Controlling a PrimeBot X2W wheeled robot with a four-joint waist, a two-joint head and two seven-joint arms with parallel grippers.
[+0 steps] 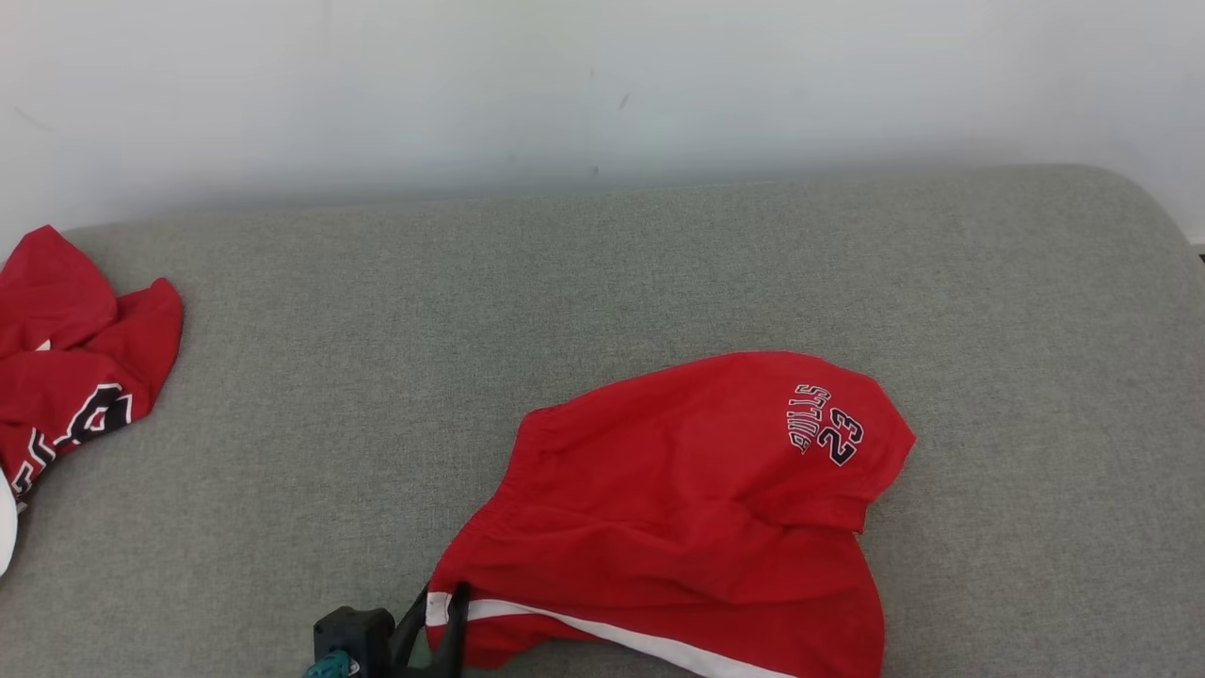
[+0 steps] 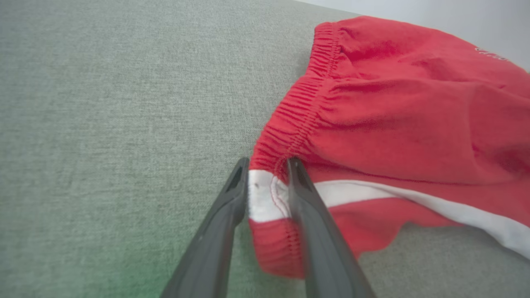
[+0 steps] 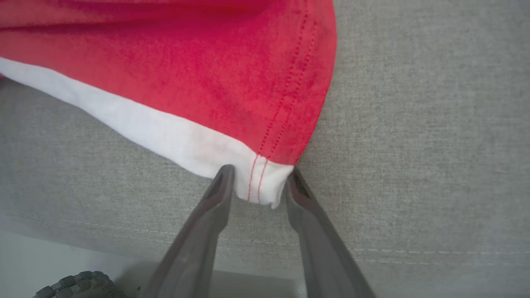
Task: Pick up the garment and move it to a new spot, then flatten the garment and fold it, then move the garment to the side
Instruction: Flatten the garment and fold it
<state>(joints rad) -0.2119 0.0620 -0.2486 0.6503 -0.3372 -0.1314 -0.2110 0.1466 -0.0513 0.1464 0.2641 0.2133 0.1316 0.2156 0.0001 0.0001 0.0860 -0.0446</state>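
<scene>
The red shorts [image 1: 697,508] lie at 5 o'clock on the grey cushion [image 1: 377,282], with the striped edge running roughly 9-to-3. The left gripper [image 2: 268,165] straddles the waistband corner and the right gripper [image 3: 260,174] the hem corner. Both jaws are part-closed, and I cannot tell if they pinch yet.

You see the garment [image 1: 678,508] as soft matt red cloth, its waistband [image 2: 306,103] puckered, with a smooth white stripe [image 2: 372,192]. The cushion [image 1: 377,330] beneath is coarse grey woven fabric. The left gripper [image 2: 268,162] has fingers [image 2: 215,231] of dull dark plastic.
</scene>
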